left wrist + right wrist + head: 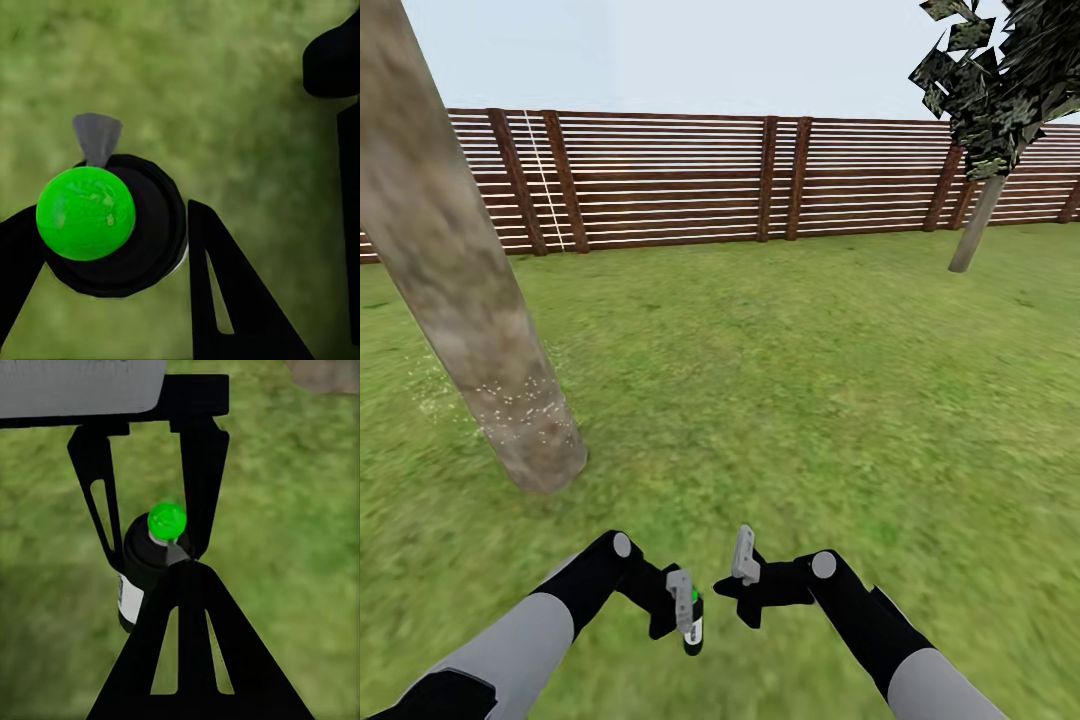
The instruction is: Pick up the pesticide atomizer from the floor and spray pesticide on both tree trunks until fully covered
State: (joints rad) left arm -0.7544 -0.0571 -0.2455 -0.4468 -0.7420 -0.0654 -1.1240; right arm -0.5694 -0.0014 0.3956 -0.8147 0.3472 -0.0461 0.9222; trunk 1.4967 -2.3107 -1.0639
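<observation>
On the lawn, left to right, as seen from the head view:

Near tree trunk: thick, pale grey-beige, leaning; rises from the grass at the left of the view.
Pesticide: fine white specks on the lower part of that trunk and scattered on the ground just to its left.
Left gripper: low in the foreground, its two black fingers closed around the spray bottle.
Spray bottle: dark body with a white label, bright green cap and a small grey nozzle; held upright above the turf, just left of the right gripper.
Right gripper: beside the bottle; how far its jaws are parted cannot be told; nothing seen held between them.
Fence: brown horizontal slats, running across the background behind the lawn.
Far tree: thin-looking pale trunk and dark ragged leaves, upper right, well apart from the robot, close to the fence.
</observation>
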